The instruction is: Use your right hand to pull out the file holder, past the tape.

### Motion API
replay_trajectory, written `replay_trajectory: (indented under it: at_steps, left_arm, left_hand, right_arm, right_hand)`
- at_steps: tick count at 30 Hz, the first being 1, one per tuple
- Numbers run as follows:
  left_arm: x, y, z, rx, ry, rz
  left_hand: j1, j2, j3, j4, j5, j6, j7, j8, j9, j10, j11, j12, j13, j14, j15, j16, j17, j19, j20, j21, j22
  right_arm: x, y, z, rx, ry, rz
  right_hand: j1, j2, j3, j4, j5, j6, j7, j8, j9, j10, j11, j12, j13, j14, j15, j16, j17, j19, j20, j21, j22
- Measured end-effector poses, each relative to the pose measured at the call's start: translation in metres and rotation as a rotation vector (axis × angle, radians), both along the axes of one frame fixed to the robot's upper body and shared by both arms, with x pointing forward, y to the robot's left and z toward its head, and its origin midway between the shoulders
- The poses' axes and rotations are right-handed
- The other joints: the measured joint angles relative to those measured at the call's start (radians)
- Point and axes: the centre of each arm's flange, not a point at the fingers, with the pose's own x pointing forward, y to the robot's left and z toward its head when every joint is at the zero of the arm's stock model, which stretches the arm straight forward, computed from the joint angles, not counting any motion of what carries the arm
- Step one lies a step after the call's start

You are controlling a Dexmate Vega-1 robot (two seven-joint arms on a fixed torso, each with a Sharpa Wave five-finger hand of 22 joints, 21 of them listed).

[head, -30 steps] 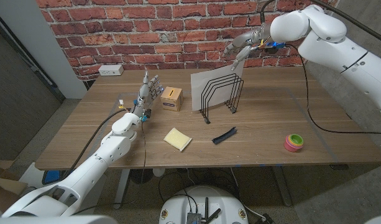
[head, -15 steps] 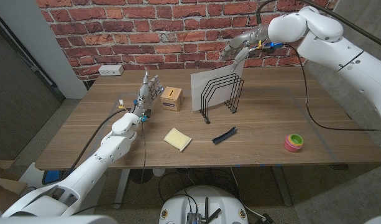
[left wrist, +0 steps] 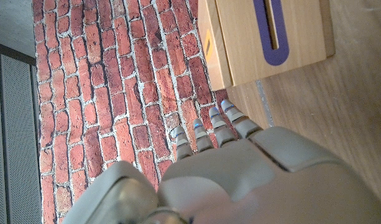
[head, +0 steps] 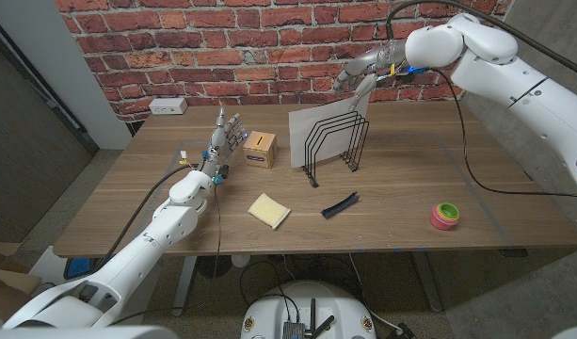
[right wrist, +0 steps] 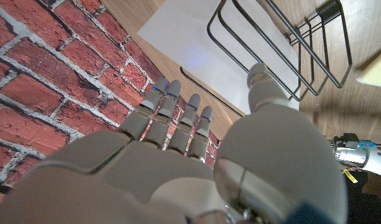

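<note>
The black wire file holder (head: 333, 146) stands mid-table with a white sheet (head: 310, 128) leaning in it. My right hand (head: 357, 74) hovers above and behind the holder's top, close to the brick wall, with its fingers stretched out and nothing in them. In the right wrist view that hand (right wrist: 178, 124) reaches over the holder's wires (right wrist: 283, 43) and the sheet (right wrist: 190, 43) without touching them. A pink and green tape roll (head: 445, 216) lies near the front right. My left hand (head: 228, 132) stands upright and open beside a wooden box (head: 260, 149).
A yellow sponge (head: 269, 209) and a small black object (head: 340, 204) lie in front of the holder. A white power strip (head: 168, 106) sits at the back left by the wall. In the left wrist view the wooden box (left wrist: 271, 37) shows a purple slot.
My right hand has closed somewhat but stayed about where it was, above the holder. The left arm and the things on the table have not moved.
</note>
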Motion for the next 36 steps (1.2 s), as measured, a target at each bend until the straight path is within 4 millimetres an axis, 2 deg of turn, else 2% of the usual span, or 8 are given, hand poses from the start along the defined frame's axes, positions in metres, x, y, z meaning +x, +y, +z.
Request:
replay_trajectory:
  at_steps: [5,6,18,27,36]
  left_arm:
    - [0.0,0.0,0.0,0.0,0.0,0.0]
    - [0.0,0.0,0.0,0.0,0.0,0.0]
    - [0.0,0.0,0.0,0.0,0.0,0.0]
    - [0.0,0.0,0.0,0.0,0.0,0.0]
    - [0.0,0.0,0.0,0.0,0.0,0.0]
  left_hand:
    - [0.0,0.0,0.0,0.0,0.0,0.0,0.0,0.0,0.0,0.0,0.0,0.0,0.0,0.0,0.0,0.0,0.0,0.0,0.0,0.0,0.0]
    - [0.0,0.0,0.0,0.0,0.0,0.0,0.0,0.0,0.0,0.0,0.0,0.0,0.0,0.0,0.0,0.0,0.0,0.0,0.0,0.0,0.0]
    - [0.0,0.0,0.0,0.0,0.0,0.0,0.0,0.0,0.0,0.0,0.0,0.0,0.0,0.0,0.0,0.0,0.0,0.0,0.0,0.0,0.0]
    - [0.0,0.0,0.0,0.0,0.0,0.0,0.0,0.0,0.0,0.0,0.0,0.0,0.0,0.0,0.0,0.0,0.0,0.0,0.0,0.0,0.0]
    - [0.0,0.0,0.0,0.0,0.0,0.0,0.0,0.0,0.0,0.0,0.0,0.0,0.0,0.0,0.0,0.0,0.0,0.0,0.0,0.0,0.0]
  right_arm:
    - [0.002,0.001,-0.003,-0.008,-0.008,0.013]
    - [0.003,0.0,-0.003,-0.007,-0.006,0.012]
    - [0.007,0.001,-0.01,-0.019,-0.031,0.034]
    - [0.01,0.001,-0.014,-0.022,-0.05,0.044]
    - [0.012,0.002,-0.017,-0.027,-0.064,0.052]
  right_hand:
    - [0.008,-0.005,-0.011,0.003,0.008,0.03,-0.01,0.005,0.0,0.032,-0.021,0.0,-0.001,0.025,0.0,0.015,0.006,0.022,-0.011,0.004,0.0]
    - [0.017,0.003,-0.011,0.004,0.008,0.033,-0.007,0.005,0.0,0.037,-0.024,0.0,-0.002,0.033,-0.001,0.015,0.008,0.025,-0.014,0.004,0.0]
    - [0.047,0.013,-0.011,0.004,0.026,0.084,-0.024,0.012,0.0,0.095,-0.045,0.0,-0.003,0.111,-0.008,0.033,0.011,0.063,-0.017,0.004,0.005]
    - [0.068,0.024,-0.011,0.004,0.03,0.135,-0.026,0.02,0.0,0.142,-0.045,0.0,-0.007,0.163,-0.013,0.044,0.011,0.082,-0.022,0.004,0.005]
    - [0.08,0.035,-0.025,0.011,0.03,0.197,-0.026,0.044,0.006,0.204,-0.046,0.0,-0.007,0.211,-0.018,0.048,0.006,0.099,-0.02,0.0,0.005]
